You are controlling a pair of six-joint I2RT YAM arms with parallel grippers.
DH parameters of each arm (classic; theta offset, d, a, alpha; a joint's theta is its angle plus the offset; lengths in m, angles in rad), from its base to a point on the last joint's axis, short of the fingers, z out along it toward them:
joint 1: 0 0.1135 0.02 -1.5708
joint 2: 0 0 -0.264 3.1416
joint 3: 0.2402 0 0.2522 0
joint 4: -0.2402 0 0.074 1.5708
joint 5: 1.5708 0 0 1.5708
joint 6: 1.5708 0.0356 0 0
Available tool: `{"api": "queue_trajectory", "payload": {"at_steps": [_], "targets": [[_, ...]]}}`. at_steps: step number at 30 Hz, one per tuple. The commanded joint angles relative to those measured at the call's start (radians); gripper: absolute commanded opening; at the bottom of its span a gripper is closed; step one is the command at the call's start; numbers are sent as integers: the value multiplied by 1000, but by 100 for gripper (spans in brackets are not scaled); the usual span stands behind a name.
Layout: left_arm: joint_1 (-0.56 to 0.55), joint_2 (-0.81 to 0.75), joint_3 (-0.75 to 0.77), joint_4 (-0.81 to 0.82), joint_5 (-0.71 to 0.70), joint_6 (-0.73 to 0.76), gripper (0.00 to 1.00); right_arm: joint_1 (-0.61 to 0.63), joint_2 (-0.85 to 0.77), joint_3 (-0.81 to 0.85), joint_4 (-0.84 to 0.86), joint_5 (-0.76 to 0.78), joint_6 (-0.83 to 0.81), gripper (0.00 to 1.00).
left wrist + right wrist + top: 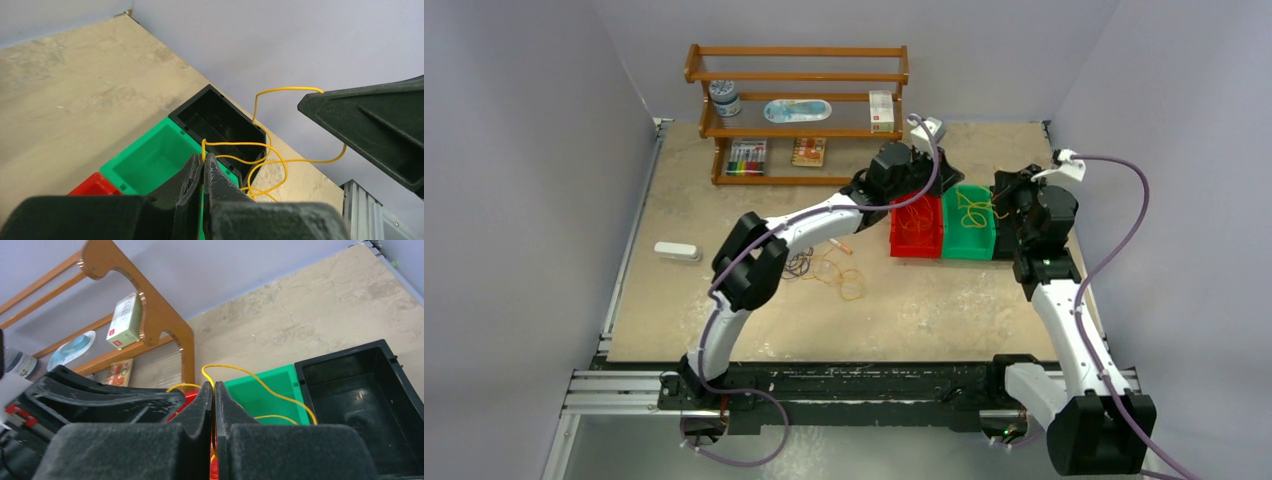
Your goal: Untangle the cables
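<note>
A yellow cable (272, 156) hangs stretched in loose loops between both grippers, above the green bin (150, 159). My left gripper (204, 158) is shut on one end of it. My right gripper (213, 386) is shut on another part of the same yellow cable (260, 384). In the top view the two grippers (924, 185) (1009, 195) stand close together over the bins. An orange-red cable (916, 222) lies in the red bin (897, 245). On the table beside the left arm lie more tangled cables (829, 270), dark purple and yellowish.
A black bin (215, 119) stands right of the green one, near the table's right edge. A wooden shelf (796, 112) with small items is at the back. A white block (676, 251) lies at the left, and a white pen (841, 246) lies beside the tangle.
</note>
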Motion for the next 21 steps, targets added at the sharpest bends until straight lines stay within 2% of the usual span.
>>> {"api": "queue_trajectory", "payload": {"at_steps": [1,4,9,15,21], "targets": [[-19,94,155,40,51,-7,0,-30,37,30,43,3,-11,0],[-20,171,227,7,60,4,0,-41,77,36,74,-47,-24,0],[-20,226,266,-62,43,57,0,-46,148,42,104,-174,-39,0],[-16,188,208,-81,0,93,26,-47,193,38,123,-238,-41,0],[-11,72,98,-60,-56,127,44,-47,244,31,127,-259,-39,0]]}}
